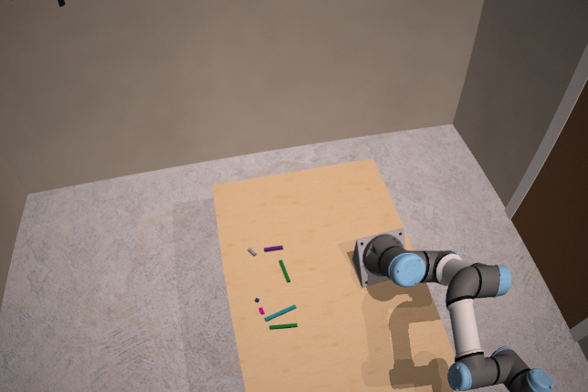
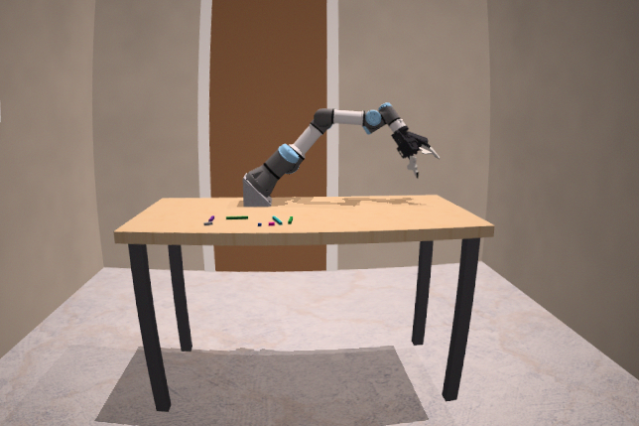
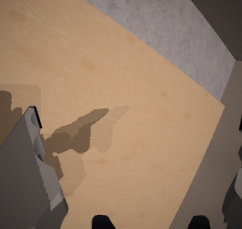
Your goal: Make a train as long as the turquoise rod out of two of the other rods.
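Seven rods lie flat on the left part of the wooden table (image 1: 332, 187) (image 2: 361, 226) (image 3: 125, 62). The turquoise rod (image 1: 280, 312) (image 2: 277, 219) lies slanted. A green rod (image 1: 283, 326) (image 2: 290, 219) lies just beside it and a magenta rod (image 1: 261, 311) (image 2: 271, 223) is near its end. A small blue rod (image 1: 257, 300) (image 2: 259, 224) is close by. Another green rod (image 1: 284, 270) (image 2: 236, 217), a purple rod (image 1: 273, 248) (image 2: 210, 217) and a grey rod (image 1: 251, 251) (image 2: 207, 222) lie further along. My gripper (image 2: 427, 165) (image 3: 139, 108) is open and empty, high above the table's other end, far from all rods. The wrist view shows no rod.
The arm's base (image 1: 375, 254) (image 2: 255, 193) is bolted at the table's edge near the middle. The arm's shadow (image 1: 404, 330) (image 3: 80, 132) falls on the table. The table's corner and the floor (image 3: 165, 17) show in the wrist view.
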Controlling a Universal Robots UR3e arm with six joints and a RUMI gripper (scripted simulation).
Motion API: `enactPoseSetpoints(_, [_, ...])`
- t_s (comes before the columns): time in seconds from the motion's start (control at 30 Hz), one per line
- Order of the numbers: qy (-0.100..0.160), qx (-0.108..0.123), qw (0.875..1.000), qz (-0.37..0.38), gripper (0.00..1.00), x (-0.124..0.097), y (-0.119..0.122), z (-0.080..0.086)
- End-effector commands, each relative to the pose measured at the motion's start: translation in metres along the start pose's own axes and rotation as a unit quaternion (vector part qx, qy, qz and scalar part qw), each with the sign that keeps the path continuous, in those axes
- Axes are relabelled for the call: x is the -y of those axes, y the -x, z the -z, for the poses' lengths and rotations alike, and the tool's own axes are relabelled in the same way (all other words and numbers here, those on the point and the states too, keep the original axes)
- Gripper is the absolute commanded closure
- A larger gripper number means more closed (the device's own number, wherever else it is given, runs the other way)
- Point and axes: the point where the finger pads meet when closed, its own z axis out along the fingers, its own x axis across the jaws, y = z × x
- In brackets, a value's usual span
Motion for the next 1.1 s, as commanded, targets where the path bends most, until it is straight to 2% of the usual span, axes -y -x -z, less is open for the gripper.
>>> enactPoseSetpoints(0.0, [0.004, -0.005, 1.0, 0.006, 0.0, -0.006, -0.011, -0.007])
enactPoseSetpoints(0.37, [0.017, -0.017, 1.0, 0.02, 0.0, -0.022, -0.033, -0.021])
enactPoseSetpoints(0.77, [0.107, -0.007, 0.991, 0.085, 0.0, -0.095, -0.052, -0.052])
enactPoseSetpoints(0.83, [0.107, -0.007, 0.991, 0.085, 0.0, -0.095, -0.052, -0.052])
enactPoseSetpoints(1.07, [0.16, 0.007, 0.98, 0.119, 0.0, -0.143, -0.063, -0.063])
